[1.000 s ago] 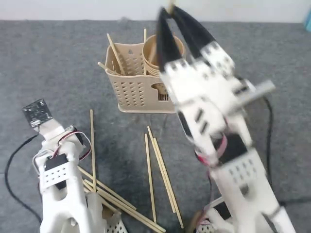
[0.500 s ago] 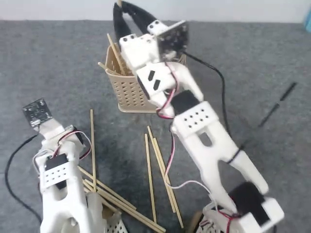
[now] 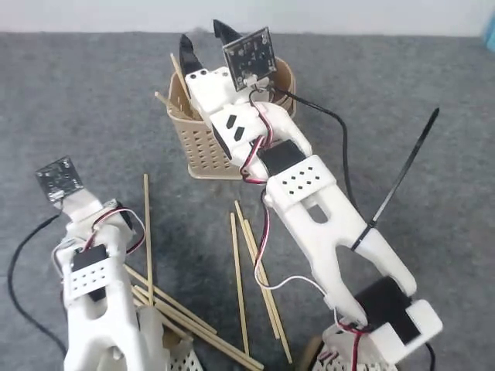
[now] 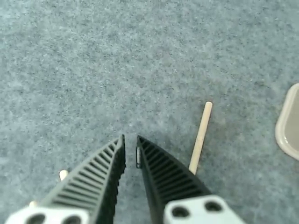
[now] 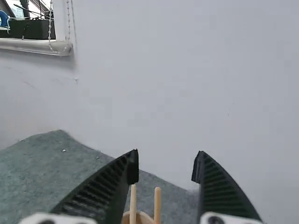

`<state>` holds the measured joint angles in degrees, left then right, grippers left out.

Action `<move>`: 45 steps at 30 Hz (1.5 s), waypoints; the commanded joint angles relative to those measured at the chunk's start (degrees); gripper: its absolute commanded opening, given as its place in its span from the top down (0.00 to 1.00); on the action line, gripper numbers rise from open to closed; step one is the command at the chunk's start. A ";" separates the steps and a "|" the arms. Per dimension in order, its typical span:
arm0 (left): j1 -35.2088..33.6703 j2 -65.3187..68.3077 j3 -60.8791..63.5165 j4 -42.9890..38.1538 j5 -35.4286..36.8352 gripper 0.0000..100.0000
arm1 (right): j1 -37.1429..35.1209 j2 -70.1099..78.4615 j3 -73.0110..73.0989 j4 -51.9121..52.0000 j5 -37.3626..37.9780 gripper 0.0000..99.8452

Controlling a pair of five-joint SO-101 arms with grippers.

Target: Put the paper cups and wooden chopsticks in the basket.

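Note:
A beige perforated basket [image 3: 203, 147] stands at the back of the grey carpet. In it are a stack of paper cups [image 3: 284, 75] and a few wooden chopsticks [image 3: 181, 77]. My right gripper [image 3: 203, 35] hangs open and empty over the basket's far left rim; two chopstick tips [image 5: 157, 200] stick up between its fingers [image 5: 122, 179]. Loose chopsticks lie on the carpet: one [image 3: 146, 232] by the left arm, three [image 3: 255, 270] in the middle, a bundle [image 3: 182, 313] at the front. My left gripper [image 4: 130, 138] is shut just above the carpet, beside a chopstick end [image 4: 201, 135].
The right arm [image 3: 317, 209] stretches over the middle of the carpet, with a thin black strip [image 3: 402, 174] sticking out on its right. The left arm's base [image 3: 100, 309] stands front left. A white wall [image 5: 187, 70] rises behind the basket. A beige rounded edge [image 4: 288, 126] lies near the left gripper.
The right arm swung left across the basket, from over the cup side to the far left rim, and its gripper opened. The left arm has not moved.

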<state>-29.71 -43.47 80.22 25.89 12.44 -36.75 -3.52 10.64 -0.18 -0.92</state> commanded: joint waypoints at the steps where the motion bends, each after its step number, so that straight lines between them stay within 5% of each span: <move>1: 0.62 0.18 -1.63 -1.41 -0.70 0.96 | -0.13 -7.43 -3.96 5.14 -4.04 0.80; 10: 0.62 0.18 -1.63 -1.41 -0.62 0.96 | -0.22 -25.45 -3.87 35.47 -13.10 0.80; 34: 0.62 0.18 -1.63 -1.05 -0.70 0.96 | -0.48 -41.19 -3.43 102.11 -13.01 0.80; 45: 6.42 0.18 -3.47 5.80 -0.26 0.96 | -2.33 -48.84 24.09 98.42 -12.92 0.80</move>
<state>-25.49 -43.38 79.34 30.64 12.18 -38.68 -49.32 29.36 99.96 -13.41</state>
